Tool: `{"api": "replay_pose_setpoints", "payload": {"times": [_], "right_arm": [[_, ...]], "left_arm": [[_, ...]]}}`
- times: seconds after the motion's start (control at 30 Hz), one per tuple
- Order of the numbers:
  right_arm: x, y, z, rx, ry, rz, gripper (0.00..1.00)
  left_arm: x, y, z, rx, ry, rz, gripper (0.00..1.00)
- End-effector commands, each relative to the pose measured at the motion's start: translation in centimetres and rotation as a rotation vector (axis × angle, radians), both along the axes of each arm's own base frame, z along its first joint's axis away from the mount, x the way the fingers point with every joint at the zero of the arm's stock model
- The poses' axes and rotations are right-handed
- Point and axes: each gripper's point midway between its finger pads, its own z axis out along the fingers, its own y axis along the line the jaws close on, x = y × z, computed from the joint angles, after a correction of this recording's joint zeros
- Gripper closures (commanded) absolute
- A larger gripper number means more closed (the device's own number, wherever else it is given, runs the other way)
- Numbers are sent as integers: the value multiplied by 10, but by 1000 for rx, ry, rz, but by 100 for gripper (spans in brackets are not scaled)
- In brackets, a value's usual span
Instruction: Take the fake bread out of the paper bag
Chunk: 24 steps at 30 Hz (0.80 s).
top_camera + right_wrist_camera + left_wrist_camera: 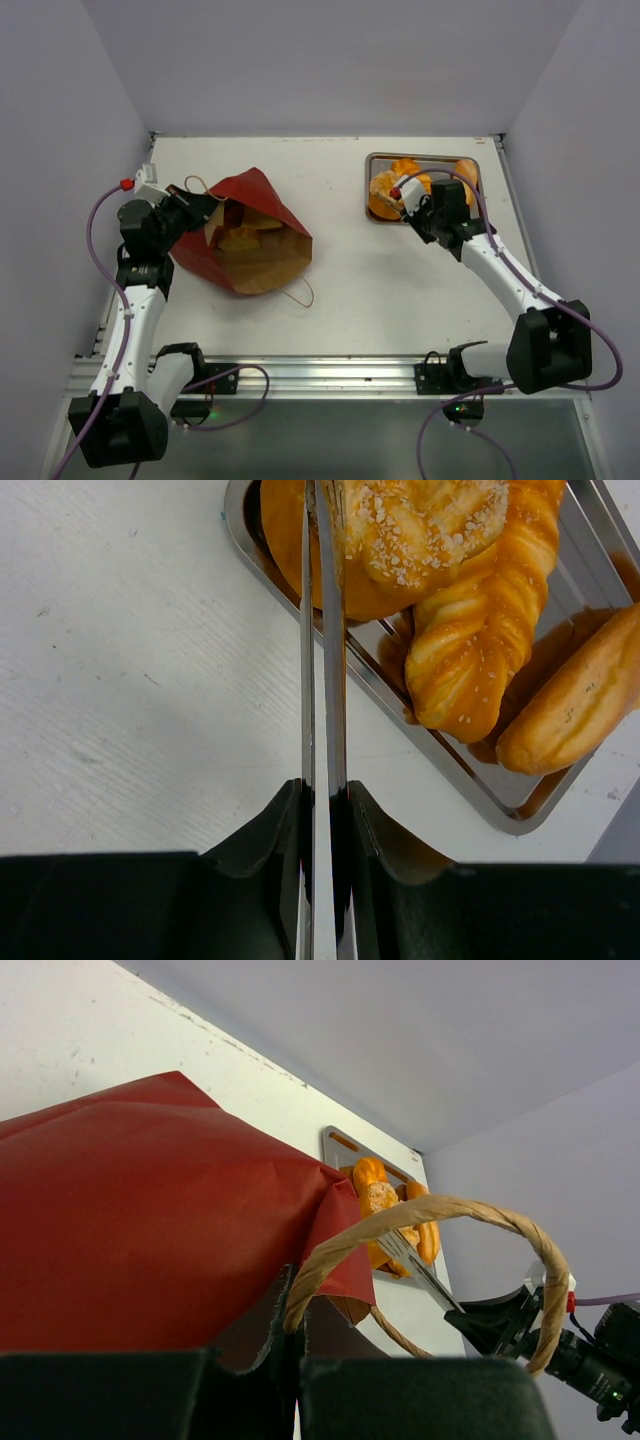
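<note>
Top external view: a dark red paper bag [265,195] lies on its side on the left half of the white bench [340,280]. Its brown inside is turned up toward the camera. One piece of fake bread [243,237] shows inside as a golden patch. It is too small to tell its shape or which way its long axis runs.

The left hand [200,208] is at the bag's 10 o'clock corner. It is clenched on the rim beside a looped handle [440,1210], holding the mouth up and open. The mouth runs diagonally from there toward 4 o'clock.

The right hand [410,205] is well apart from the bag, at the silver tray [420,155] in the far right corner. It is clenched on thin metal tongs [322,680]. The blades are nearly together and their tips lie over a seeded bun [420,530]. Whether they pinch the bun cannot be told. A twisted roll [480,650] and a long roll [570,700] lie beside it.

The bread in the bag lies at about 9 o'clock from the right hand. The left hand is nearer to it but is busy with the rim, so the tongs likely have to cross the bench.
</note>
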Motion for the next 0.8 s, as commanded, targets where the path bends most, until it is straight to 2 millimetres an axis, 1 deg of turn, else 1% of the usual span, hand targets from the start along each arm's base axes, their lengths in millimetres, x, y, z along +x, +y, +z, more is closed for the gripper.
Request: {"api": "replay_pose_setpoints", "payload": {"times": [0.0, 0.1, 0.13, 0.33, 0.5, 0.53, 0.57, 0.77], "right_arm": [[14, 4, 11, 24, -80, 17, 96], [9, 2, 6, 21, -68, 17, 87], [7, 3, 5, 23, -64, 20, 82], [-4, 7, 16, 59, -61, 37, 70], [-6, 12, 27, 88, -57, 42, 64], [-6, 12, 27, 90, -57, 42, 60], [-5, 12, 30, 94, -61, 41, 59], [-7, 17, 37, 118, -56, 50, 56]], "left_arm": [[-2, -2, 19, 21, -57, -28, 100], [-2, -3, 21, 18, -61, -29, 100], [-2, -2, 20, 18, -60, -27, 100], [-2, -3, 22, 16, -61, -30, 100], [-2, -3, 24, 10, -66, -29, 100], [-2, -3, 24, 10, -64, -31, 100], [-2, -3, 25, 11, -66, -29, 100], [-3, -3, 24, 14, -64, -30, 100]]}}
